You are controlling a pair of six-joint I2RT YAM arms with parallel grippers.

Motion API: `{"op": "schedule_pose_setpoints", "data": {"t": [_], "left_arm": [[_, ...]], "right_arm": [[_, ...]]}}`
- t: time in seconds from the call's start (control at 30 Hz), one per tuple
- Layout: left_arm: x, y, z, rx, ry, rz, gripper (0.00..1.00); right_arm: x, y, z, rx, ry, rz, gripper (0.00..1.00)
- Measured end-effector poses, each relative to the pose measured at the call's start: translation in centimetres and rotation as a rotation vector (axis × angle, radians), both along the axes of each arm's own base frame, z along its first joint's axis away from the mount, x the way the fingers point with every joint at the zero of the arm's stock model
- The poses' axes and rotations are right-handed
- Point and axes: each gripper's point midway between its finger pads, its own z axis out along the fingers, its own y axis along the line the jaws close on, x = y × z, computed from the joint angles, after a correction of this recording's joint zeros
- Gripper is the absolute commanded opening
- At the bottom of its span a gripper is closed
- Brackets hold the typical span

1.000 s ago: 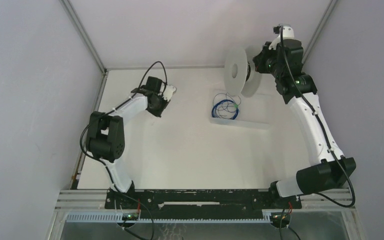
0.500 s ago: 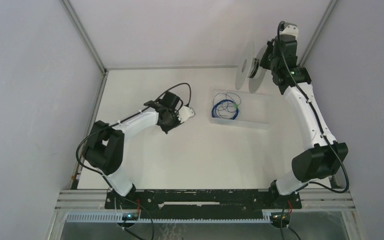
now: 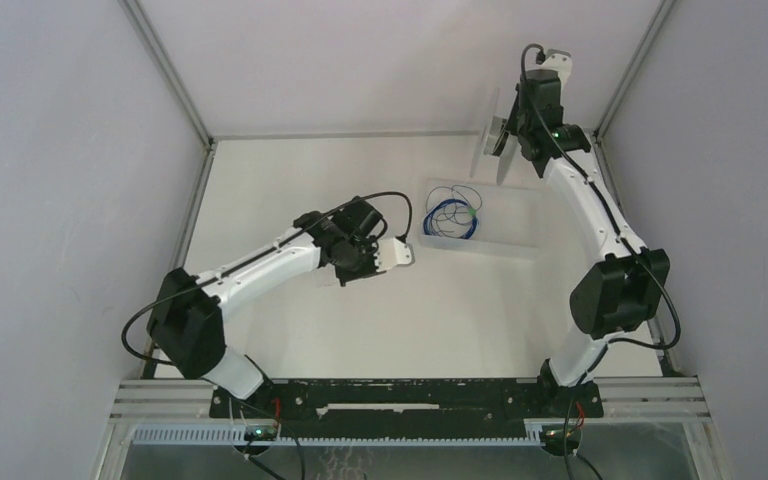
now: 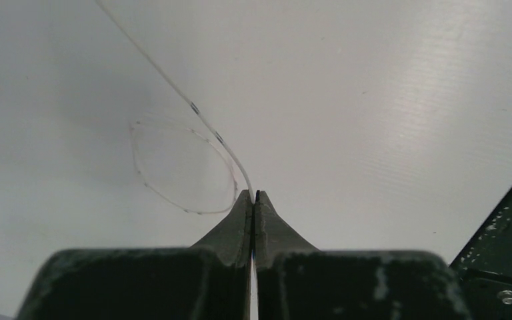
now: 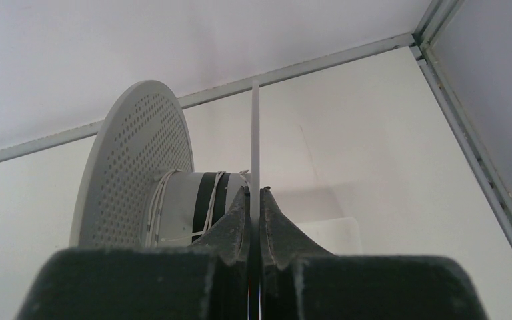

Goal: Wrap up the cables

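Top external, table [image 3: 290, 330]: white, with grey walls on three sides.
Top external, left gripper [image 3: 400, 252]: low over the table's middle, just left of the tray; its jaws are too small to read here.
Top external, tray [image 3: 505, 238]: clear, at the right rear of the table, with a blue coil [image 3: 450, 215] in its left end.
Top external, right gripper [image 3: 510, 135]: high at the far right corner, at a spool [image 3: 490, 125] seen nearly edge-on.
Left wrist, left gripper [image 4: 254, 195]: fingers pressed together, pinching the strand [image 4: 173, 83] at their tips.
Left wrist, strand: hair-thin and pale (dark flecks along it), running from the tips up and left out of view; a faint loop shows against the table just left of the fingers.
Right wrist, right gripper [image 5: 255, 195]: closed narrow on the spool's [image 5: 140, 160] near flange, which shows edge-on as a thin white strip.
Right wrist, spool: the far flange is perforated; the hub is pale grey with a dark band, with a few pale turns wound on it.
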Motion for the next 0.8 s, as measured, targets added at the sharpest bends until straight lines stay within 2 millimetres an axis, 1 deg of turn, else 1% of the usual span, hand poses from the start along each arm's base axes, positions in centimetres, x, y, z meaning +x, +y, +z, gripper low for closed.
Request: {"op": "schedule_pose_setpoints", "data": {"t": [0.1, 0.2, 0.27, 0.33, 0.37, 0.43, 0.57, 0.67, 0.8], "left_arm": [[-1.4, -1.2, 1.6, -0.038, 0.017, -0.061, 0.00], [-2.0, -2.3, 3.6, -0.093, 0.028, -0.100, 0.00], [-2.0, -3.1, 5.6, -0.145, 0.015, -0.123, 0.00], [-1.9, -3.6, 7.2, -0.181, -0.002, -0.134, 0.00], [-1.8, -4.1, 8.4, -0.210, -0.015, -0.144, 0.00], [-1.5, -4.9, 10.1, -0.251, -0.036, -0.155, 0.00], [-1.1, -6.5, 13.7, -0.346, -0.072, -0.177, 0.00], [-1.3, -7.9, 16.5, -0.432, -0.077, -0.195, 0.00], [-1.9, -9.4, 19.1, -0.550, -0.033, -0.192, 0.00]], "right_arm": [[0.5, 0.6, -0.7, -0.021, 0.005, 0.002, 0.00], [0.8, 1.1, -0.8, -0.047, 0.001, 0.010, 0.00], [1.1, 1.6, -0.7, -0.066, -0.014, 0.020, 0.00], [1.2, 2.0, -0.7, -0.084, -0.025, 0.026, 0.00], [1.2, 2.4, -1.0, -0.099, -0.027, 0.036, 0.00], [1.2, 3.2, -1.5, -0.118, -0.024, 0.056, 0.00], [0.7, 5.9, -3.0, -0.159, -0.003, 0.123, 0.00], [0.1, 8.1, -4.1, -0.185, 0.017, 0.183, 0.00], [-0.5, 10.6, -4.6, -0.188, 0.023, 0.250, 0.00]]}}
